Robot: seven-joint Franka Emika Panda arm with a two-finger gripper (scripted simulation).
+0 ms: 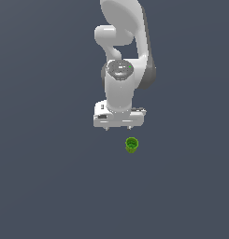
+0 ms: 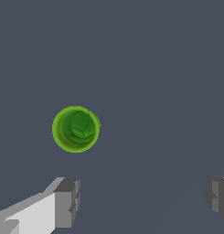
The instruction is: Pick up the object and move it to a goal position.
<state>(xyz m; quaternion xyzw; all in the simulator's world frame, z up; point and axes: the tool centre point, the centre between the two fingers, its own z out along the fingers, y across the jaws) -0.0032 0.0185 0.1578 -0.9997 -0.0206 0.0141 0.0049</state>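
The object (image 1: pixel 131 144) is a tiny bright green cup standing upright on the dark grey floor, its darker hollow top facing up. The white arm hangs over it, and my gripper (image 1: pixel 118 128) sits above and slightly toward the exterior view's left of the cup, not touching it. In the wrist view the object (image 2: pixel 76 129) shows from above as a green ring, apart from my gripper (image 2: pixel 143 199). One grey fingertip (image 2: pixel 67 201) and the other at the frame edge stand wide apart, with nothing between them. The gripper is open.
Only the flat dark grey floor (image 1: pixel 50 186) surrounds the cup in both views. The white arm's upper links (image 1: pixel 123 37) rise behind the gripper in the exterior view. No goal marker shows.
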